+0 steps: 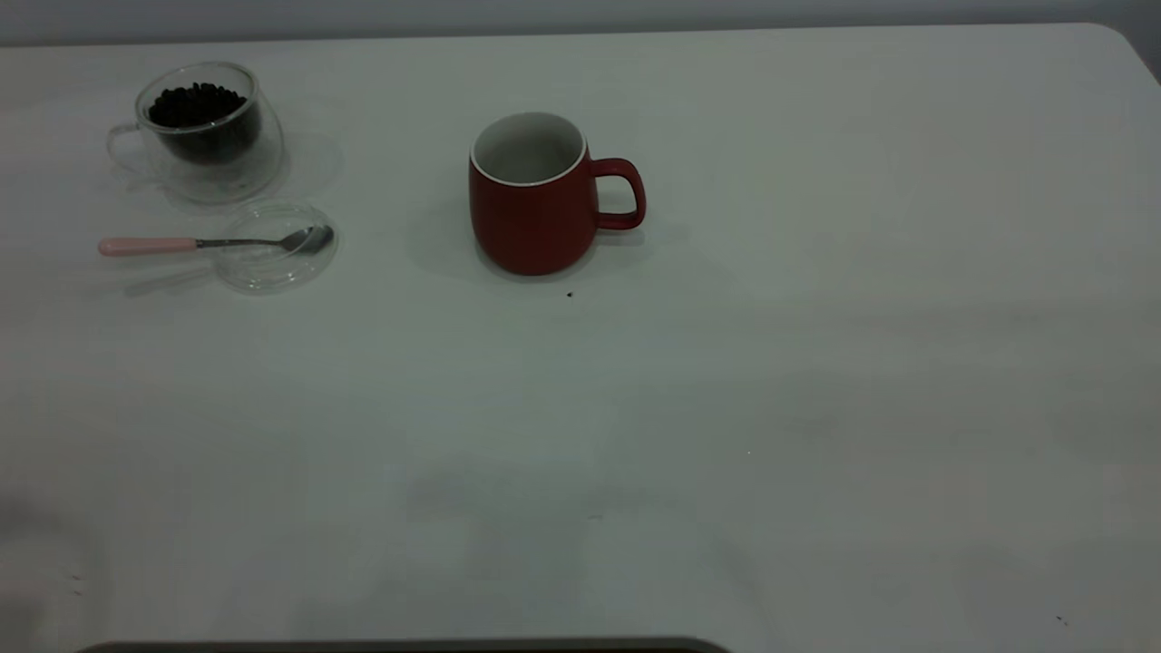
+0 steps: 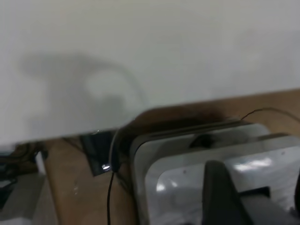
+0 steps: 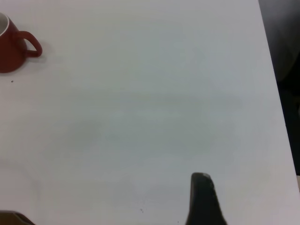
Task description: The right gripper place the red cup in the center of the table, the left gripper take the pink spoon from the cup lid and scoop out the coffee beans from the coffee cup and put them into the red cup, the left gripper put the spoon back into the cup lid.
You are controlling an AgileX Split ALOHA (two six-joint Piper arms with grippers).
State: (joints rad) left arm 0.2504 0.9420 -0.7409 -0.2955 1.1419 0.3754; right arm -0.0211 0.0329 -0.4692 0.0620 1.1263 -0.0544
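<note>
Exterior view
Table (image 1: 726, 408): a white top fills the view; neither arm shows here.
Red cup (image 1: 531, 195): upright near the middle of the top, slightly toward 11 o'clock from the view's centre, handle pointing to 3 o'clock, white inside with nothing seen in it.
Coffee cup (image 1: 207, 131): clear glass, upright at the far 10 o'clock corner, well apart from the red cup.
Coffee beans (image 1: 198, 104): a dark heap inside the glass cup.
Cup lid (image 1: 272, 247): a flat clear disc just beside the glass cup, at its 5 o'clock.
Pink spoon (image 1: 213, 243): lies across the lid, metal bowl at the lid's 3 o'clock rim, pink handle sticking out past the rim toward 9 o'clock.
Dark speck (image 1: 570, 294): on the top just at 5 o'clock of the red cup.

Left wrist view
Left gripper (image 2: 225, 197): only one black finger shows, above a grey metal plate (image 2: 187, 173) and a brown surface beyond the table edge (image 2: 150, 47); whether it is spread or closed cannot be told. No task thing lies near it.

Right wrist view
Right gripper (image 3: 202, 199): one black fingertip shows above bare table (image 3: 150, 103); its spread cannot be told, and it holds nothing visible.
Red cup (image 3: 14, 47): far from that fingertip, cut by the picture's edge, handle toward the gripper's side.
</note>
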